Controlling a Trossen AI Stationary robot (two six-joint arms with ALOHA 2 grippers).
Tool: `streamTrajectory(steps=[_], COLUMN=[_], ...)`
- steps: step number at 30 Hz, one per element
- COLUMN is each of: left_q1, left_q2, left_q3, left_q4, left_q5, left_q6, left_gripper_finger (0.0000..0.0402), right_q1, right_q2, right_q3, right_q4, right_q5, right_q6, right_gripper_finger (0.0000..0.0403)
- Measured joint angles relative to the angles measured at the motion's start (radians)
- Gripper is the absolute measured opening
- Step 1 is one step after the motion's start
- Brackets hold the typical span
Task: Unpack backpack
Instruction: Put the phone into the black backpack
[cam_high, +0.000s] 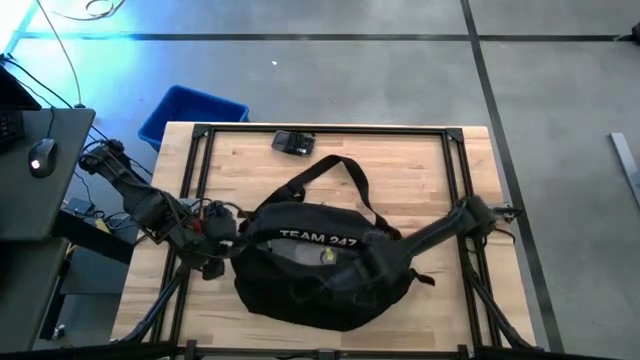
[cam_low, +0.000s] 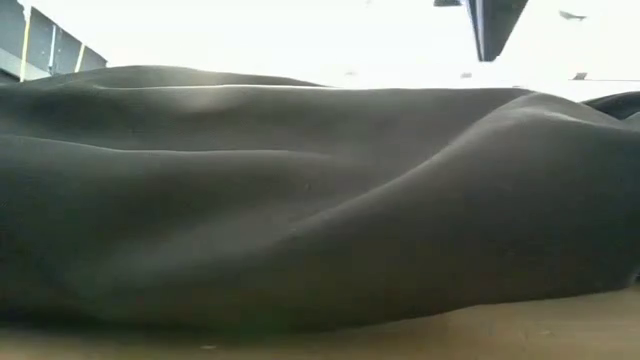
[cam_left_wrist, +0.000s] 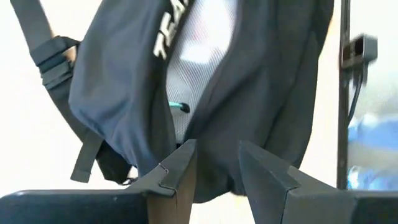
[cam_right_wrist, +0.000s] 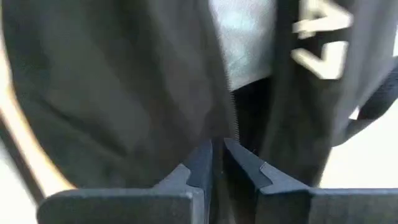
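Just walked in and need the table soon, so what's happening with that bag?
Both arms are working on a black backpack lying on the wooden table. The left gripper is part open above the bag's left end, beside the unzipped opening. The right gripper reaches in from the right, its fingers shut above the opening's edge. A small dark item already lies on the table beyond the bag.

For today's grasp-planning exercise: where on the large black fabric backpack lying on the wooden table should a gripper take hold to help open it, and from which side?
Probably the fabric lip beside the open zipper of the large black fabric backpack, next to the white lettering, approached from above. The bag lies flat with its opening facing up, showing pale lining, so that thin raised edge suits narrow jaws. The right gripper is shut above this seam; the left gripper is at the bag's end.
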Motion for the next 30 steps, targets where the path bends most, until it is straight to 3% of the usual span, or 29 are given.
streamTrajectory(steps=[4,7,13,18,22,26,30], left_q1=[0.0,0.002,0.067,0.156,0.207,0.245,0.29], left_q2=[-0.05,-0.099,-0.209,-0.28,-0.3,-0.29,-0.258], left_q3=[0.002,0.013,0.042,0.042,0.042,0.042,0.033], left_q4=[-0.001,0.0,0.001,0.001,-0.001,-0.001,0.001], left_q5=[-0.064,-0.173,-0.326,-0.373,-0.38,-0.38,-0.382], left_q6=[-0.09,-0.133,-0.101,-0.082,-0.137,-0.218,-0.3], left_gripper_finger=[0.0101,0.0101,0.0101,0.0101,0.0101,0.0101,0.0101], right_q1=[-0.07,-0.153,-0.399,-0.611,-0.736,-0.823,-0.878], right_q2=[-0.11,-0.179,-0.198,-0.132,-0.043,0.059,0.156], right_q3=[0.0,0.003,-0.001,-0.001,-0.001,-0.001,-0.002], right_q4=[0.075,0.166,0.323,0.557,0.71,0.838,0.944], right_q5=[0.032,0.076,0.064,-0.046,-0.118,-0.117,-0.112], right_q6=[0.018,-0.029,-0.284,-0.565,-0.695,-0.672,-0.608], right_gripper_finger=[0.003,0.0047,0.0113,0.0172,0.0219,0.0256,0.026])
